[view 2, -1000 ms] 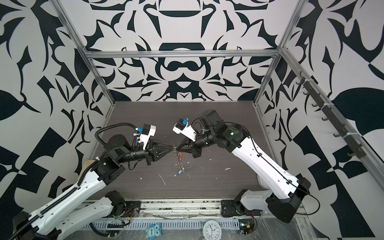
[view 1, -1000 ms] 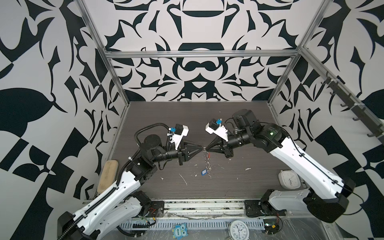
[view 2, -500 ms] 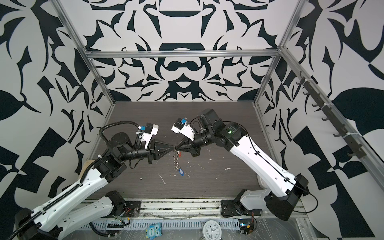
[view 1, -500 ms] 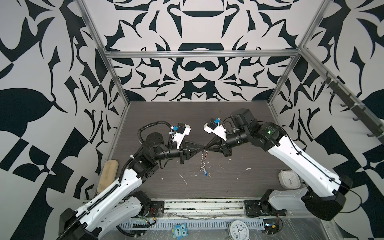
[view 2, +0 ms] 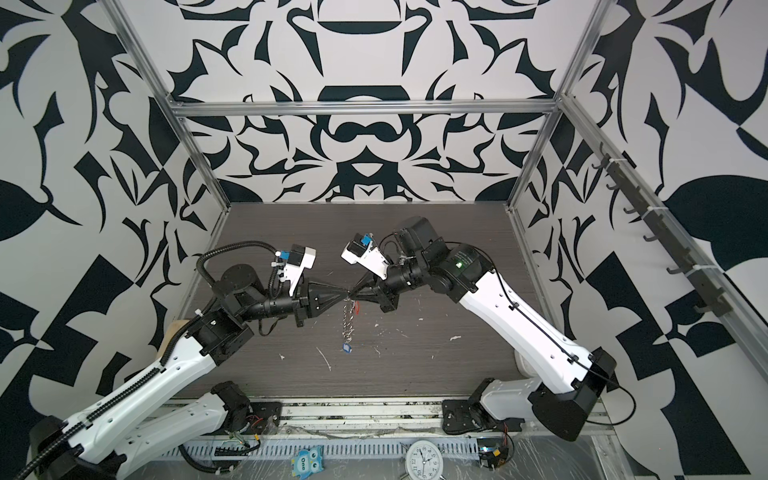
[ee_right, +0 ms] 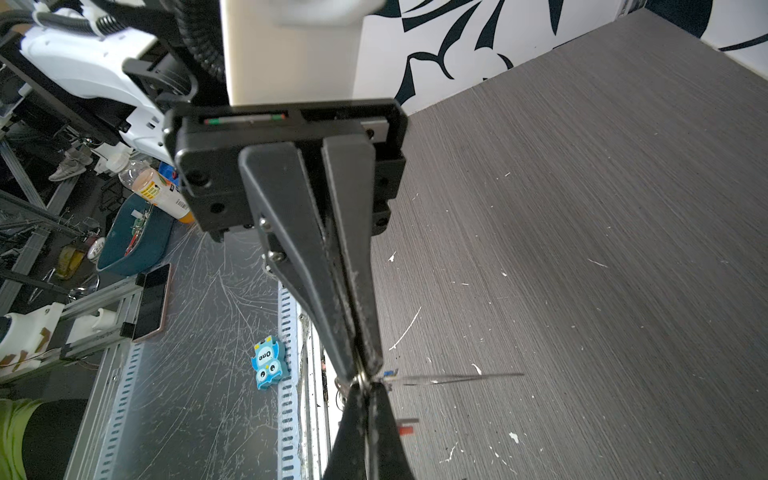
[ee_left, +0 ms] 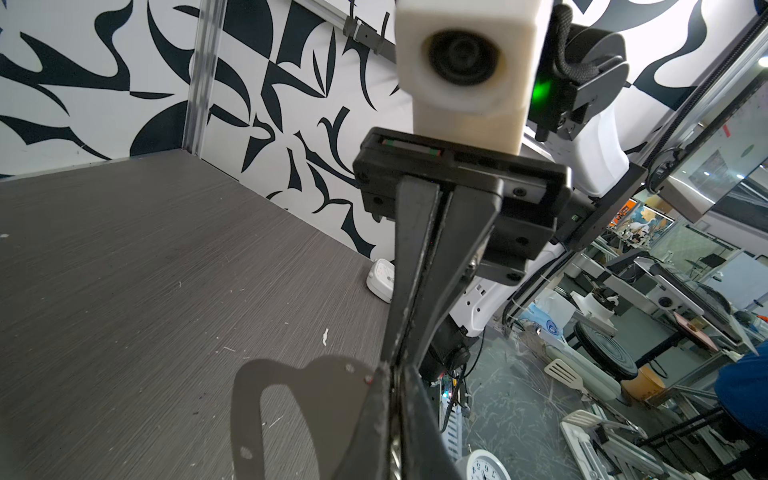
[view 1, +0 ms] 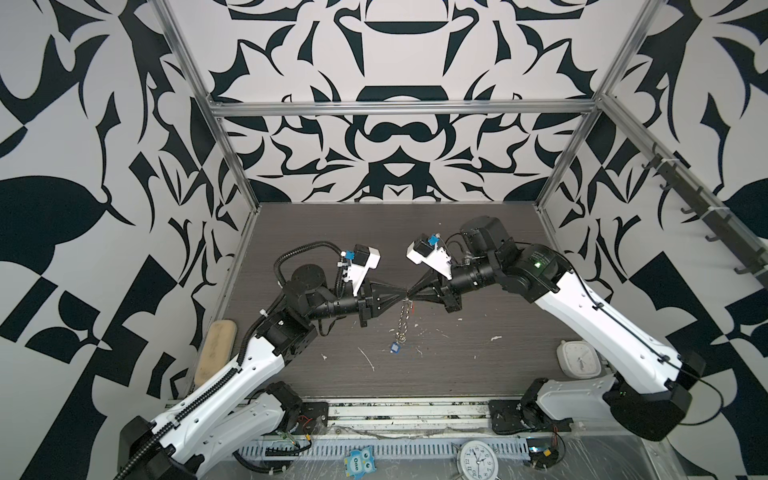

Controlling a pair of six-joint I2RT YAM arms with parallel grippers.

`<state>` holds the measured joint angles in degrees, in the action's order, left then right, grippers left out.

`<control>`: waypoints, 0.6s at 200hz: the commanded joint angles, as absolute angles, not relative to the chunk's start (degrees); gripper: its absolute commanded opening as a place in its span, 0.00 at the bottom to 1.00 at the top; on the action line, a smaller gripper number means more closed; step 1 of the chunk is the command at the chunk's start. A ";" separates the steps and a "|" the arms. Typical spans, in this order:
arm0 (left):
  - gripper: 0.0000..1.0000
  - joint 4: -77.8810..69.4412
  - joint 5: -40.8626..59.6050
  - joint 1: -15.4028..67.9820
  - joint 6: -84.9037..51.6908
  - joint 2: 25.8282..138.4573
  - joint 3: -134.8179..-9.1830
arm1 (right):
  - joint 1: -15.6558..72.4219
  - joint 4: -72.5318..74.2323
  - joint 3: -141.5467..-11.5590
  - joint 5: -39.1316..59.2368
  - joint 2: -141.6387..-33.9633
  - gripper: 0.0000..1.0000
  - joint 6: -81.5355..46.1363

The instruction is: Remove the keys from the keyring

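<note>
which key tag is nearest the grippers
The red tag, right beside the left gripper and right gripper; the blue tag is at the far end of the rings.

Both arms as I view them remotely. Left arm (view 1: pixel 249 386) and right arm (view 1: pixel 582 320): white shells, black joints, black bases. A ribbed black conduit (view 1: pixel 299 249) loops over the left arm; a thin black cable (view 1: pixel 623 328) runs along the right. Green light (view 1: pixel 539 264) on the right arm's black elbow. Wrist camera housing (view 1: pixel 368 259): cream-white, with a blue connector (view 1: pixel 349 254). Left gripper (ee_right: pixel 362 369) and right gripper (ee_left: pixel 393 365): black tapered fingers, scuffed edges, small screws (ee_right: pixel 274 256); the red-and-green strip (ee_right: pixel 245 120) is possibly a scale.
</note>
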<state>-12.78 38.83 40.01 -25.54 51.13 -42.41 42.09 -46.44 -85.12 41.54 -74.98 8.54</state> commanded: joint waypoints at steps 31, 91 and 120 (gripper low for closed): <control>0.00 -15.86 39.81 39.99 -25.80 50.76 -43.05 | 42.19 -39.44 -84.96 41.31 -73.62 0.00 6.27; 0.00 -18.15 36.17 39.95 -25.50 47.95 -41.58 | 42.21 -25.97 -76.05 37.82 -65.94 0.43 -0.01; 0.00 -18.26 35.18 39.99 -25.43 46.47 -41.44 | 42.19 -16.55 -68.47 35.35 -60.06 0.50 -3.53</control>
<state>-15.22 36.34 39.83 -25.50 48.40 -41.98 42.09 -28.64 -72.60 37.80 -64.99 0.64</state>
